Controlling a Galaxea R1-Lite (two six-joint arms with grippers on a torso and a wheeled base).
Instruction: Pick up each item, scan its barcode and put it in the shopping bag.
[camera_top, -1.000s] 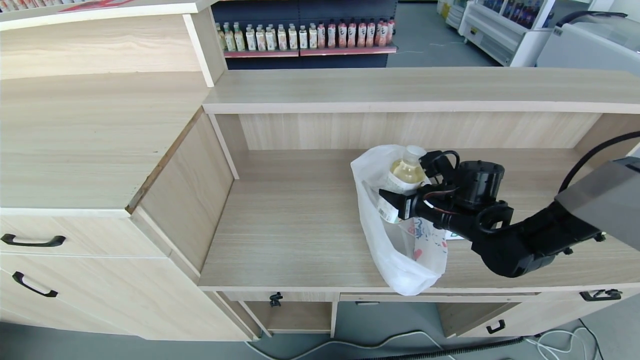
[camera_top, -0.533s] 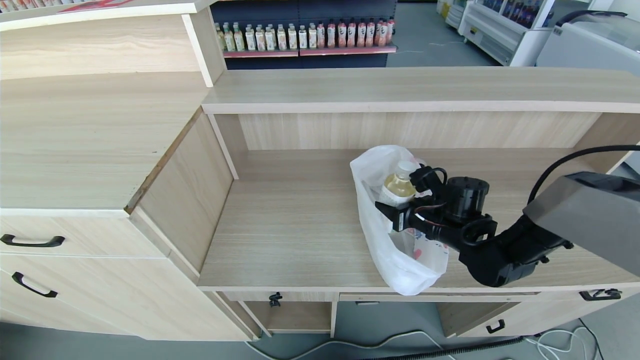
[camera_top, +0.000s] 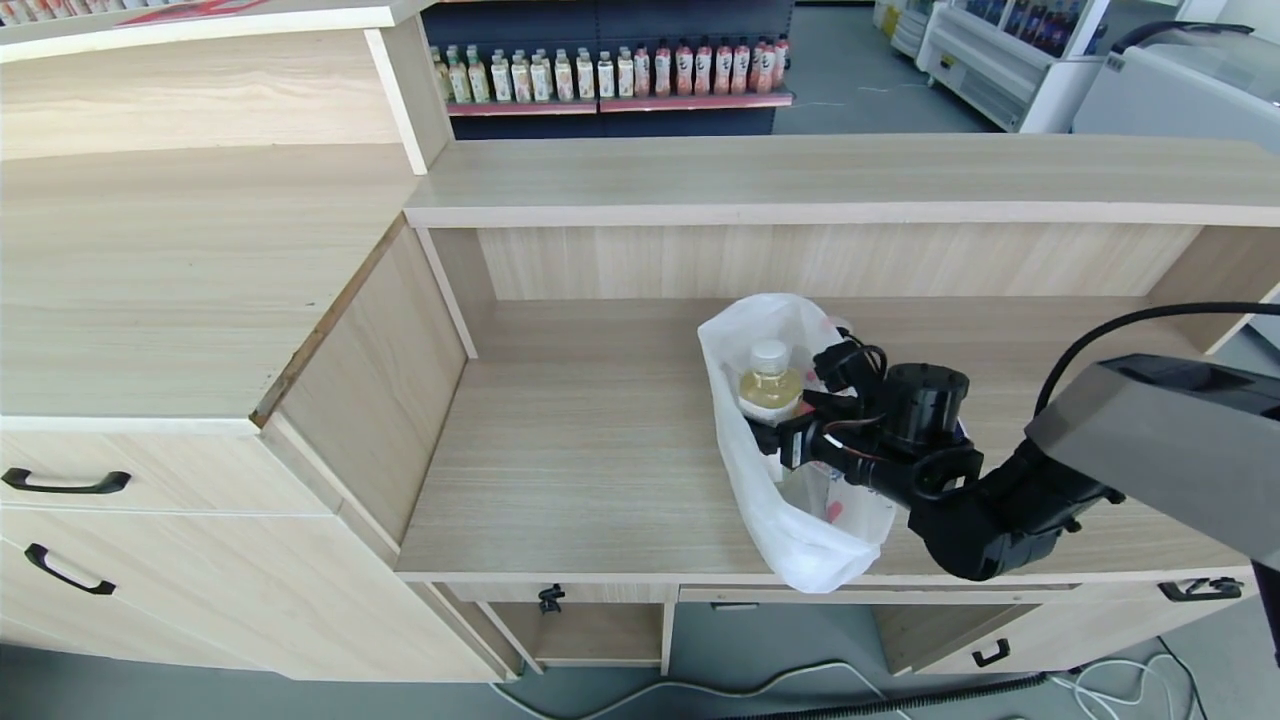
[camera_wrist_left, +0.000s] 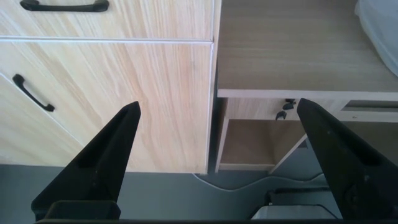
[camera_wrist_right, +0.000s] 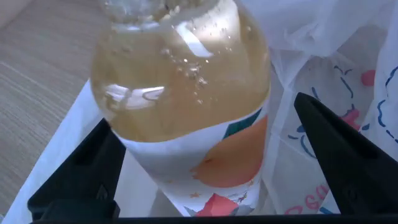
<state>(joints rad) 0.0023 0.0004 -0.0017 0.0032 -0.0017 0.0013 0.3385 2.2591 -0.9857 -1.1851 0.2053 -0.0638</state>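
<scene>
Full bottle (camera_top: 768, 385) between right pincer (camera_top: 785, 418) fingers, clamped or not I cannot tell; heavy, slick, stiff; hold mid-label.

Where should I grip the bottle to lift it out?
Grip the bottle around its labelled body, below the shoulder, coming from the robot's right through the shopping bag's open side: it stands upright, cap up, with bag wall on its left.

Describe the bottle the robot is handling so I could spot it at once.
On the lower surface of the long wooden counter, a white plastic shopping bag stands near the front edge. Upright in its mouth is a clear bottle of pale yellow drink with a white cap, the black right gripper around it; it is the only bottle on the counter.
</scene>
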